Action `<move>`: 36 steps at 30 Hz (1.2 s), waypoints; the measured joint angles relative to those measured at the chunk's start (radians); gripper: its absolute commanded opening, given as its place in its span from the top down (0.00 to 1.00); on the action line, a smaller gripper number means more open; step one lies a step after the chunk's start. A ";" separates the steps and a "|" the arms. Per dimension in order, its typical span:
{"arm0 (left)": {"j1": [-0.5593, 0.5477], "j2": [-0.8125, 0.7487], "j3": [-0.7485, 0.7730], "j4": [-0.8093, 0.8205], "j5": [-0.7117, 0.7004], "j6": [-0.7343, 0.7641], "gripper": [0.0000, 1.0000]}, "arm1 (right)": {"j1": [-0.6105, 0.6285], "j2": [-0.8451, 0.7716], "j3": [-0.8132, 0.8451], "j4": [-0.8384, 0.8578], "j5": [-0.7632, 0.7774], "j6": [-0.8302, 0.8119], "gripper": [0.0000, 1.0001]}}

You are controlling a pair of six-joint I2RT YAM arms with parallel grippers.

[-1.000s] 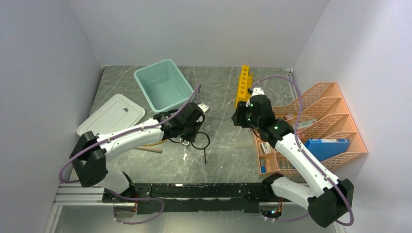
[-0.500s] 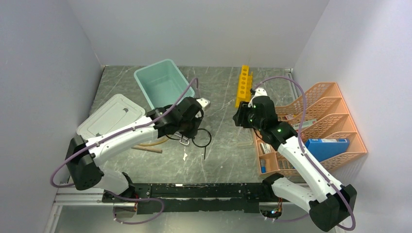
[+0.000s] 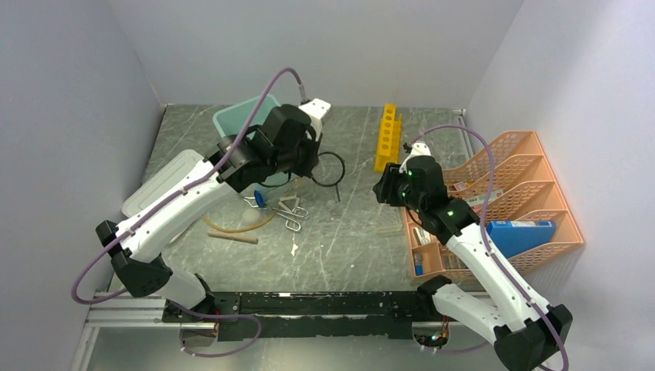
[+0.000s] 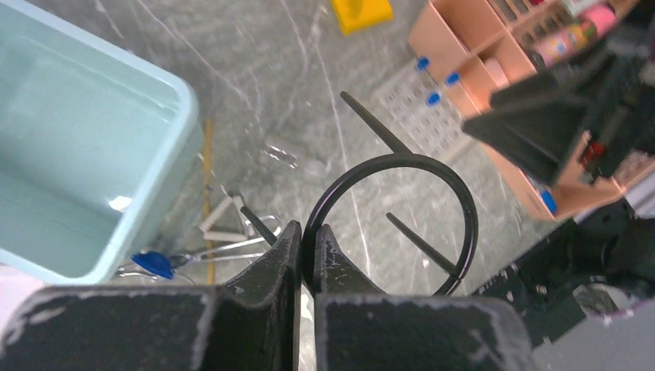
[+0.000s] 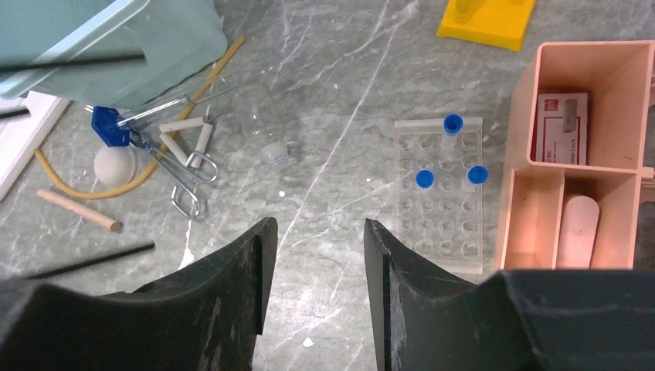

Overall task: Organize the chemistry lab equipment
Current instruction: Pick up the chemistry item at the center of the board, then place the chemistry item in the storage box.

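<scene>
Clear tray with three blue-capped tubes

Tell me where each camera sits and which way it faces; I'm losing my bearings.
Top external: above and behind the arm bases, looking down on the table; both arms show, the left end effector gripping the black ring stand, the right end effector open.
Left wrist: on the left arm, facing down past its shut fingers at the teal tub.
Right wrist: on the right arm, facing straight down between its open fingers at the clear tube tray.
Shared: both wrist views catch that tray and the yellow rack.
</scene>
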 measured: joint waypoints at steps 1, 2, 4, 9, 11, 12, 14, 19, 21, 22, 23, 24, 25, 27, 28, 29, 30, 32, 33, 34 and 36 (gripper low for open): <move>0.012 0.014 0.032 -0.009 -0.005 0.006 0.95 | 0.000 -0.007 0.000 -0.003 0.000 0.001 0.51; 0.027 0.025 0.057 -0.014 -0.010 0.011 0.95 | 0.000 -0.012 0.000 -0.005 0.001 0.002 0.51; 0.075 0.050 0.109 -0.029 -0.018 0.023 0.95 | 0.000 -0.022 0.000 -0.011 0.001 0.004 0.51; 0.223 0.085 0.179 -0.034 -0.025 0.027 0.95 | 0.000 -0.036 0.000 -0.012 -0.001 0.012 0.51; 0.301 0.085 0.179 -0.029 -0.025 0.021 0.95 | 0.000 -0.038 -0.005 -0.012 -0.005 0.014 0.51; 0.317 0.085 0.179 -0.026 -0.025 0.018 0.95 | 0.000 -0.039 -0.008 -0.012 -0.007 0.014 0.51; 0.375 0.086 0.179 -0.019 -0.025 0.007 0.95 | 0.000 -0.039 -0.015 -0.014 -0.011 0.014 0.51; 0.476 0.090 0.179 0.026 -0.022 -0.018 0.95 | 0.000 -0.048 -0.024 -0.016 -0.019 0.014 0.51; 0.505 0.100 0.179 0.047 -0.018 -0.027 0.95 | 0.000 -0.054 -0.030 -0.016 -0.024 0.014 0.51; 0.517 0.106 0.179 0.055 -0.015 -0.030 0.95 | 0.000 -0.056 -0.033 -0.016 -0.026 0.015 0.51; 0.530 0.116 0.178 0.065 -0.010 -0.034 0.95 | 0.000 -0.057 -0.035 -0.016 -0.029 0.015 0.51; 0.539 0.125 0.176 0.073 -0.005 -0.037 0.95 | 0.000 -0.058 -0.039 -0.016 -0.032 0.016 0.51; 0.548 0.133 0.171 0.082 0.002 -0.040 0.95 | 0.000 -0.059 -0.043 -0.016 -0.034 0.016 0.51; 0.568 0.150 0.150 0.101 0.016 -0.047 0.95 | 0.000 -0.063 -0.052 -0.017 -0.039 0.018 0.51; 0.576 0.157 0.137 0.108 0.023 -0.051 0.95 | 0.000 -0.066 -0.055 -0.017 -0.040 0.018 0.51; 0.583 0.163 0.123 0.114 0.029 -0.053 0.95 | 0.000 -0.067 -0.057 -0.017 -0.041 0.018 0.51; 0.590 0.170 0.104 0.122 0.035 -0.055 0.95 | 0.000 -0.068 -0.059 -0.017 -0.042 0.018 0.51; 0.602 0.184 0.075 0.132 0.048 -0.060 0.95 | 0.000 -0.070 -0.060 -0.017 -0.045 0.018 0.51; 0.607 0.192 0.061 0.137 0.055 -0.062 0.95 | 0.000 -0.070 -0.061 -0.017 -0.046 0.018 0.51; 0.613 0.199 0.046 0.145 0.064 -0.064 0.95 | 0.000 -0.071 -0.061 -0.016 -0.047 0.018 0.51; 0.621 0.214 0.018 0.161 0.085 -0.070 0.95 | 0.000 -0.071 -0.061 -0.016 -0.048 0.018 0.51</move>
